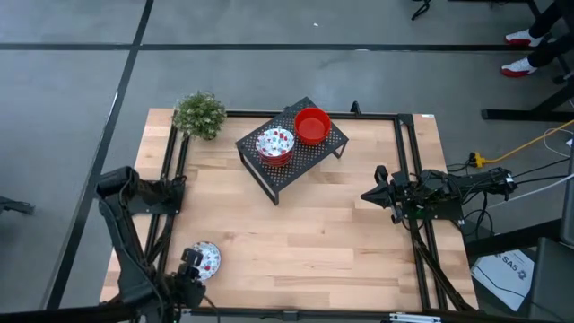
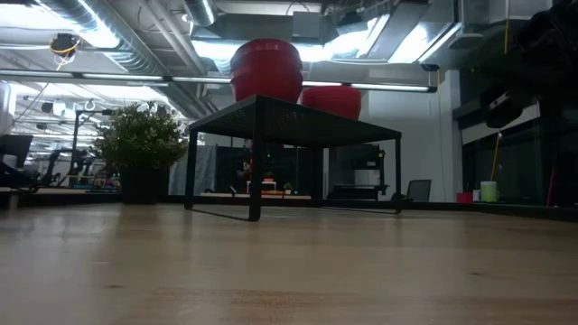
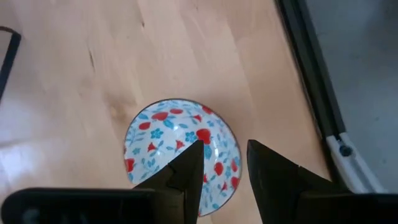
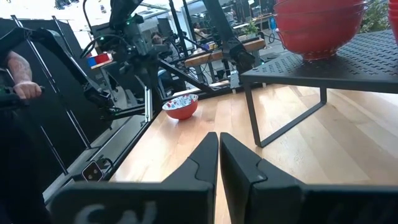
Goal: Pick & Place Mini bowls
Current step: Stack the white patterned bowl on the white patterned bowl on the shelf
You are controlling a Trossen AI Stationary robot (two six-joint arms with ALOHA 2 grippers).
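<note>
A white mini bowl with red-and-blue print [image 1: 206, 259] [image 3: 177, 155] stands on the table near its near-left corner; its outside shows red in the right wrist view [image 4: 181, 107]. My left gripper [image 1: 190, 266] [image 3: 224, 149] is open over it, one finger above the inside, the other just beyond the rim. On the black rack [image 1: 291, 148] [image 2: 289, 122], a printed bowl sits nested on a red one [image 1: 275, 144], and a plain red stack [image 1: 312, 126] [image 2: 266, 68] stands beside it. My right gripper [image 1: 368, 194] [image 4: 219, 135] is shut and waits near the right edge. My left gripper's fingers [image 3: 186, 171] stand on either side of the printed bowl's rim [image 3: 235, 155], coming from above; I cannot tell whether they touch it. The bowl rests upright on the table.
A small green plant [image 1: 199, 114] [image 2: 140, 144] stands at the far-left corner. Black frame rails [image 1: 408, 161] run along the table's sides. Bare wood [image 1: 314, 242] lies between the rack and the near edge. A person's arm [image 4: 18, 78] shows beyond the table.
</note>
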